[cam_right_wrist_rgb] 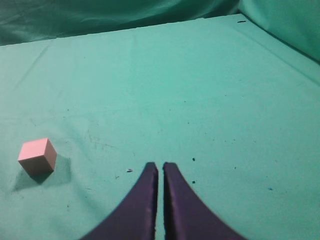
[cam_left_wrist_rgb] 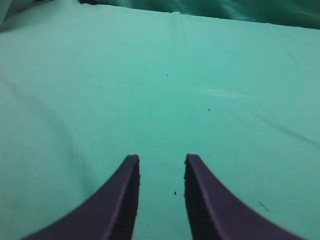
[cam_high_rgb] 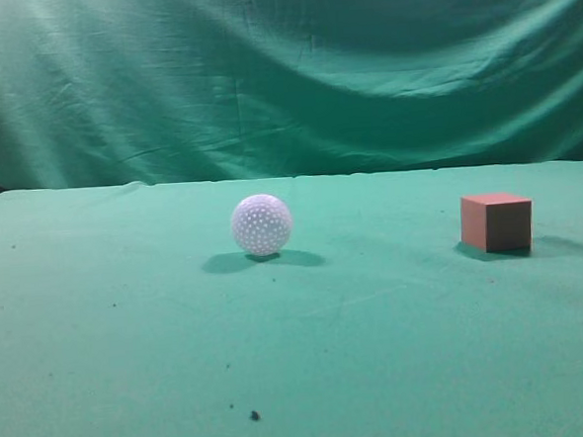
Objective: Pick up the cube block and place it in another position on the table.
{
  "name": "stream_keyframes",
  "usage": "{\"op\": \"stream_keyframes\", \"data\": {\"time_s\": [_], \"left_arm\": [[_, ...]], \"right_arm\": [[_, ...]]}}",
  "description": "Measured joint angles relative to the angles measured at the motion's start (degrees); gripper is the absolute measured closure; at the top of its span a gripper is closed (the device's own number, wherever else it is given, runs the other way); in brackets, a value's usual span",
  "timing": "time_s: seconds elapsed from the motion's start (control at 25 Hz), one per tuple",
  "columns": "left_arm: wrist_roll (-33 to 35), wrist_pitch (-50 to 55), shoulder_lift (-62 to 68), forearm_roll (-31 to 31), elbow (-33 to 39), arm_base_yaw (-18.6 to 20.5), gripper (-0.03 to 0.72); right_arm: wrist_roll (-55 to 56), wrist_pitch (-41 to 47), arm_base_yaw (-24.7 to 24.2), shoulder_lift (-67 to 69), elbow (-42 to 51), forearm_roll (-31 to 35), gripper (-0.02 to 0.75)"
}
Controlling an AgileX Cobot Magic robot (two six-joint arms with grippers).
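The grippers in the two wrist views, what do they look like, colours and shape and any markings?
Only the fingers show. The left gripper has two dark purplish-black fingers that curve and taper to narrow tips, with fine ribbing along their inner faces. The right gripper has the same dark, curved, tapering fingers. No cables, labels or markings are visible, and neither arm appears in the exterior view.

white dimpled ball [cam_high_rgb: 261,224] | wrinkled green backdrop curtain [cam_high_rgb: 283,75] behind

Soft, even overhead light, faint shadows beside the cube block [cam_high_rgb: 496,223], wrist views slightly blurred.
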Motion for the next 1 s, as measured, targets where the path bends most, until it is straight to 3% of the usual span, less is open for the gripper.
{"op": "stream_keyframes", "data": {"time_s": [0.72,0.84,1.0], "left_arm": [[0.0,0.0,0.0,0.0,0.0,0.0,0.426],[0.0,0.0,0.0,0.0,0.0,0.0,0.426],[0.0,0.0,0.0,0.0,0.0,0.0,0.426]], "right_arm": [[0.0,-1.1,0.0,0.0,0.0,0.0,0.738],[2.8,-9.7,0.0,0.0,0.2,1.4,0.738],[3.0,-29.1,0.0,0.0,0.2,2.0,0.738]]}}
